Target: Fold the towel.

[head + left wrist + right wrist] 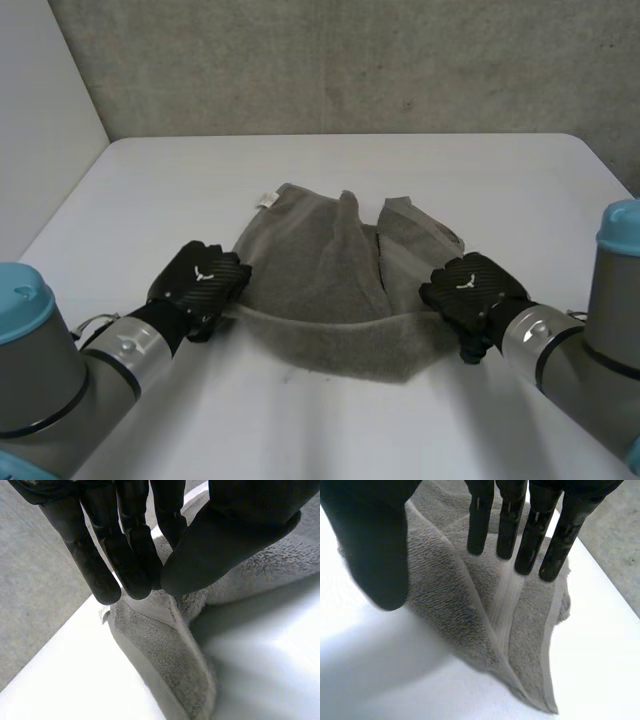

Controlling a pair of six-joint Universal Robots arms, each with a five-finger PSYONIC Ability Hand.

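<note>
Midway across the white table [150, 190] the grey towel [320, 270] lies rumpled, its near edge lifted and stretched between both hands. The left hand [200, 282] pinches the near-left corner, thumb against fingers; the right hand [470, 290] clasps the near-right corner (bare tabletop on every side).

In the head view the towel's [330, 290] near corners are hidden under the left hand [200, 280] and right hand [470, 290]; its small label [265, 199], upper left, cannot be read.
</note>
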